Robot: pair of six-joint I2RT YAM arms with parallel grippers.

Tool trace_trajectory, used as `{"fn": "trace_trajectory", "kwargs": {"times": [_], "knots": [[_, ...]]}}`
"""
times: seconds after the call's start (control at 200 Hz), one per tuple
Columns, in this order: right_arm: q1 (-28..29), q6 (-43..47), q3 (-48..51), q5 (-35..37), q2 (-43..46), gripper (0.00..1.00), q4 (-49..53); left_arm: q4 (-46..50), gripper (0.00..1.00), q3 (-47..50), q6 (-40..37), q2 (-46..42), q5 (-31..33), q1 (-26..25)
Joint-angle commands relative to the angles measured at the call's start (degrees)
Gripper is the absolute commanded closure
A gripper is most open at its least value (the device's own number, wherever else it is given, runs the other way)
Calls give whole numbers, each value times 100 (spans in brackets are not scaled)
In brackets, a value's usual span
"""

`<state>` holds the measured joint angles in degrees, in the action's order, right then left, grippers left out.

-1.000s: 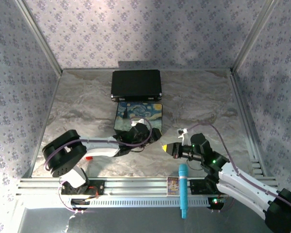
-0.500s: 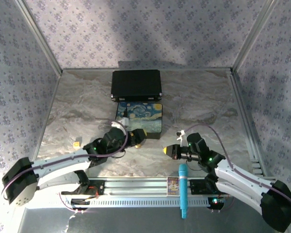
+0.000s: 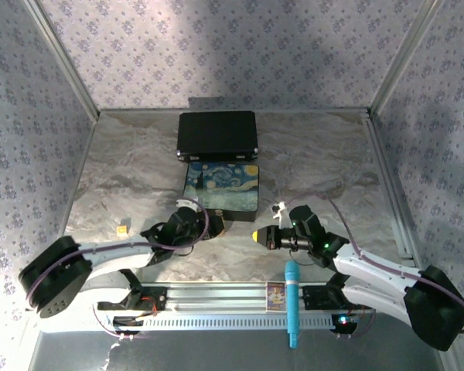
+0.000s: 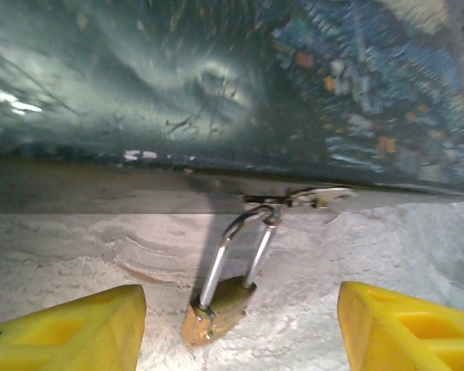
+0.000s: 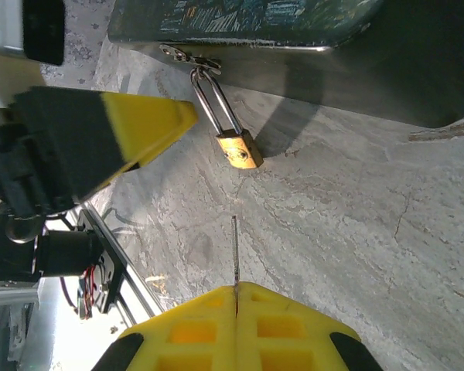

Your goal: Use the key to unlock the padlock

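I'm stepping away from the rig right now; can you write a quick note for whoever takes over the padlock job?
Left pincer: open, straddling the padlock, not touching it.
Right pincer: shut on the key, blade aimed at the padlock but apart from it.
Padlock: hangs by its shackle from the hasp of the painted box, apparently locked.
Done: key in grip. Left: steady the padlock, insert the key, turn, free the shackle.

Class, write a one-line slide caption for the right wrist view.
Right gripper, shut on the key, aims its blade at the padlock hooked to the hasp of the painted box.
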<state>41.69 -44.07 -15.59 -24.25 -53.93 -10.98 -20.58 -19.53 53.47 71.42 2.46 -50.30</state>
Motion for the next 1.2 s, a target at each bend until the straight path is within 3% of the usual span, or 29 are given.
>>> {"fn": "trace_trajectory", "kwargs": {"times": [0.0, 0.17, 0.455, 0.75, 0.855, 1.069, 1.199], "knots": [[60, 54, -128, 3, -21, 100, -73, -874, 34, -21, -186, 555, -269, -11], [105, 40, -84, 64, -21, 100, -77, -723, 39, -315, -129, 1002, 3, -250], [172, -7, -103, 72, -469, 100, -394, -616, 71, -315, 244, 1348, 420, -476], [233, -501, -154, -420, -1576, 100, -1636, -337, 94, -468, 502, 1112, 293, -480], [212, -598, -156, -590, -1834, 100, -1916, -321, 99, -499, 629, 961, 192, -480], [4, -1203, 105, -1434, -2517, 100, -3364, -575, 100, -543, 1073, 572, -209, -463], [-78, -1311, 153, -1581, -2633, 100, -3617, -290, 100, -701, 1070, 331, -297, -407]]}}
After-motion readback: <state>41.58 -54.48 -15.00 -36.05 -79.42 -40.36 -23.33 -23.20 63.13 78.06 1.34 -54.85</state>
